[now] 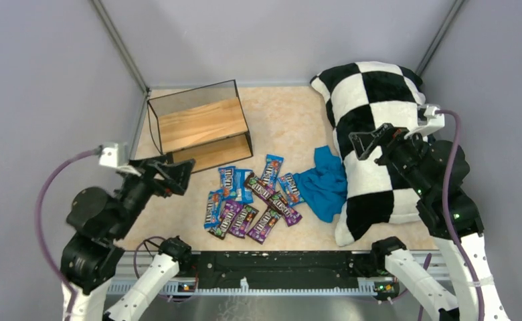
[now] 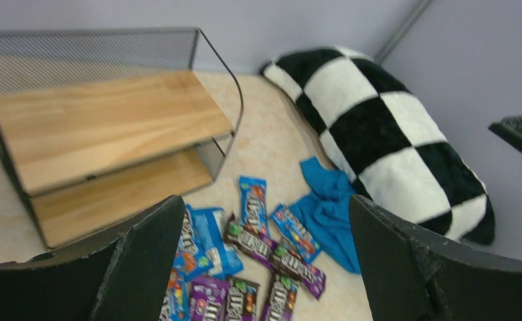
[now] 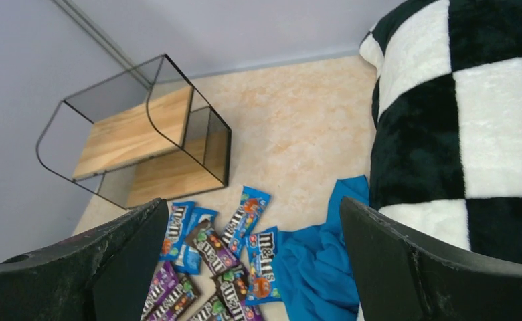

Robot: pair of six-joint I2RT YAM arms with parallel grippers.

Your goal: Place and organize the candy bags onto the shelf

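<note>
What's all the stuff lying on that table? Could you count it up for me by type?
Candy bags: 10
Shelf: 1
Blue cloth: 1
Checkered pillow: 1
Total: 13

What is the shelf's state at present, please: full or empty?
Empty. Both wooden boards of the shelf are bare; the candy bags lie on the table in front of it.

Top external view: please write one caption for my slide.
Left gripper and right gripper open; candy bags lie between empty shelf and cloth.
</note>
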